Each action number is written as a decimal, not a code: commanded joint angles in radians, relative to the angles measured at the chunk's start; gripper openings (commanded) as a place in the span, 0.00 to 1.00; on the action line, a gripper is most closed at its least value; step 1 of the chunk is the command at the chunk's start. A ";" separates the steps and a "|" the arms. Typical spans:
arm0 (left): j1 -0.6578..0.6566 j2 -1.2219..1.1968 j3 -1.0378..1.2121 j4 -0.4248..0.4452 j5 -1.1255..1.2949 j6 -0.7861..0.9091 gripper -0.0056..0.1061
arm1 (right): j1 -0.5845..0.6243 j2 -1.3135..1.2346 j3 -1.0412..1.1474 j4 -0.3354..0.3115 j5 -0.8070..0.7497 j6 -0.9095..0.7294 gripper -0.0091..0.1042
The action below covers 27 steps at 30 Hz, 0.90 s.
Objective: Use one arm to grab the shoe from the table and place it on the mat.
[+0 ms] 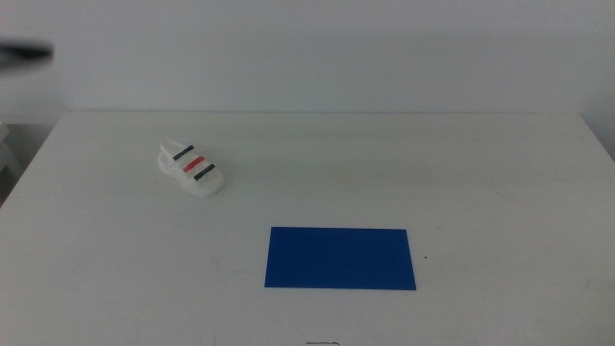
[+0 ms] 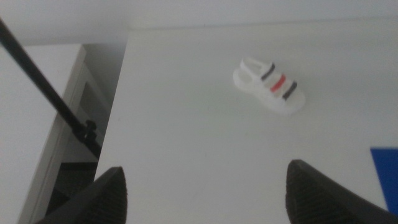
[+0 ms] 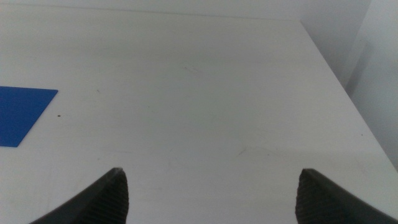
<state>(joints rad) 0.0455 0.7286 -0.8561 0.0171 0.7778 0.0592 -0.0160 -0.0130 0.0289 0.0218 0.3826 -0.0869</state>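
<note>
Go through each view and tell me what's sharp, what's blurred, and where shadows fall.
Middle view: even soft light, shoe slightly soft with a faint shadow, mat crisp-edged. Left wrist view: shoe mildly blurred, left gripper jaws dark and unfocused. Right wrist view: table evenly lit, right gripper jaws blurred.

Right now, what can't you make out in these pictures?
- Mat: the left wrist view's edge cuts off all but a corner; the right wrist view also crops it.
- Shoe: too small in the middle view to tell strap detail; absent from the right wrist view.
- End effectors: right one outside the middle view, left one all but its tip.
</note>
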 commanded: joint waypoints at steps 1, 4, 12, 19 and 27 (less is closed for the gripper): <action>-0.004 0.074 -0.088 -0.011 -0.057 -0.029 0.80 | 0.002 -0.019 -0.019 -0.008 -0.056 -0.012 0.91; -0.004 0.170 -0.146 -0.009 -0.079 -0.030 0.80 | 0.002 -0.019 -0.019 -0.008 -0.056 -0.012 0.91; -0.059 0.449 -0.411 0.071 0.088 -0.211 0.80 | 0.002 -0.019 -0.019 -0.008 -0.056 -0.012 0.91; -0.232 0.679 -0.631 0.346 0.178 -0.528 0.80 | 0.002 -0.019 -0.019 -0.008 -0.056 -0.012 0.91; -0.316 0.913 -0.870 0.378 0.216 -0.693 0.80 | 0.002 -0.019 -0.019 -0.008 -0.056 -0.012 0.91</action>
<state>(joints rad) -0.2599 1.6506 -1.6554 0.3750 1.0289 -0.5868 -0.0160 -0.0130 0.0289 0.0218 0.3826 -0.0869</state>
